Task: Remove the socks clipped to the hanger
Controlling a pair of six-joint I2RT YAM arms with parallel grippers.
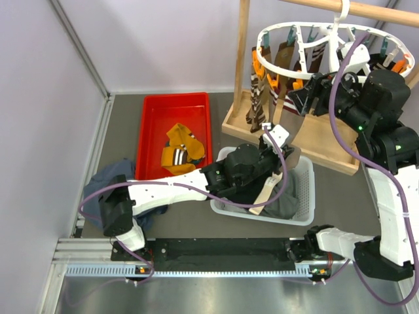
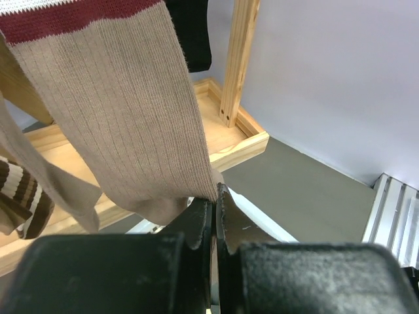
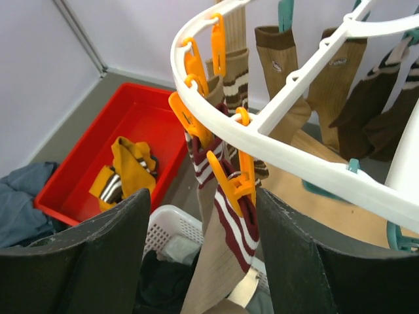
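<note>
The sock I'm after, beige with a maroon band, hangs straight down from an orange clip on the rim of the hanger. My left tool is pinched tight on its lower end, below that clip. My right tool is nearer the clip: parted wide, holding nothing, one finger on either side of it. Squeezing the clip should free the sock downward.

1 hanger, 1 red tray, 1 basket.
</note>
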